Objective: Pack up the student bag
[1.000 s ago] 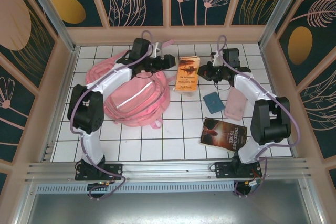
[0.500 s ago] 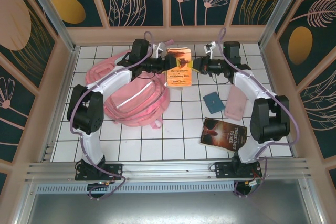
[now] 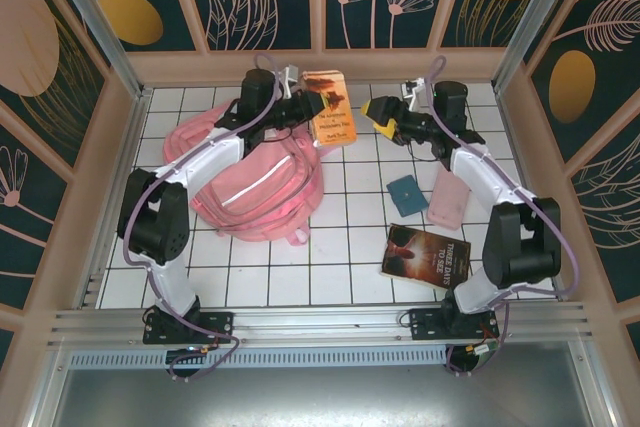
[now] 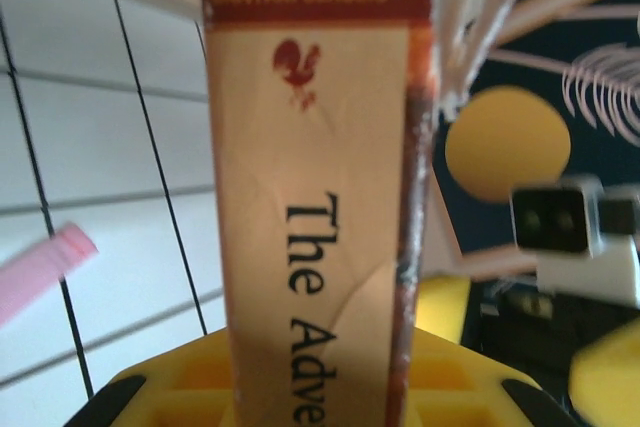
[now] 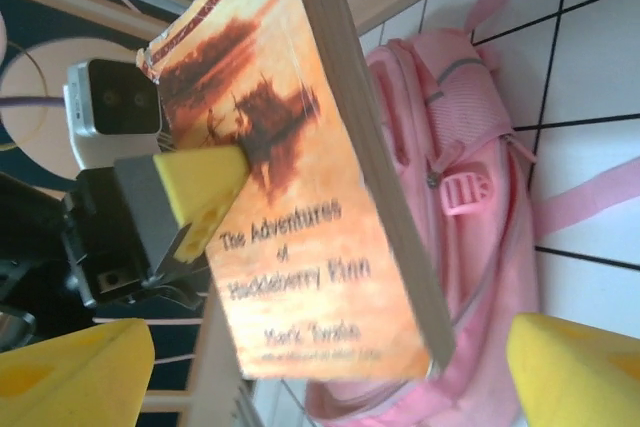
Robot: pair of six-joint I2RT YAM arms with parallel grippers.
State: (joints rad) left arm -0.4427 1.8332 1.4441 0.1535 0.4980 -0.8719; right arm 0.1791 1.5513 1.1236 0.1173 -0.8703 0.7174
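student bag [image 3: 255, 182]: lying flat on the white tiled table [image 3: 340, 277], left of centre in the top view, front facing up, pale stripe running diagonally across it. In the right wrist view it is sitting right of centre [image 5: 470, 237], behind the paperback, with a strap trailing toward the right edge.
pink strip [image 4: 40, 262]: poking in at the left edge of the left wrist view; cannot tell which part of the bag it is.
Huckleberry Finn paperback [image 3: 328, 107]: hanging above the table in the upper centre of the top view, just right of the bag's top edge, cover facing the camera. Its spine [image 4: 315, 197] is running top to bottom in the left wrist view, and the orange cover [image 5: 290, 237] is tilting across the right wrist view.
left gripper [image 3: 312, 105]: clamping the paperback, jaws narrow. Yellow pads [image 4: 180, 392] are sitting on both sides of the spine, and one pad [image 5: 195, 192] is pressing on the front cover.
right gripper [image 3: 383, 115]: jaws standing wide, gripping nothing, sitting just right of the paperback and apart from it. Its fingertips [image 5: 75, 372] are showing at the lower corners of its wrist view, clear of the book.
teal flat item [image 3: 406, 194] and pink case [image 3: 447, 197]: lying side by side, right of centre.
dark-covered book [image 3: 425, 255]: lying below those two, well apart from the bag.
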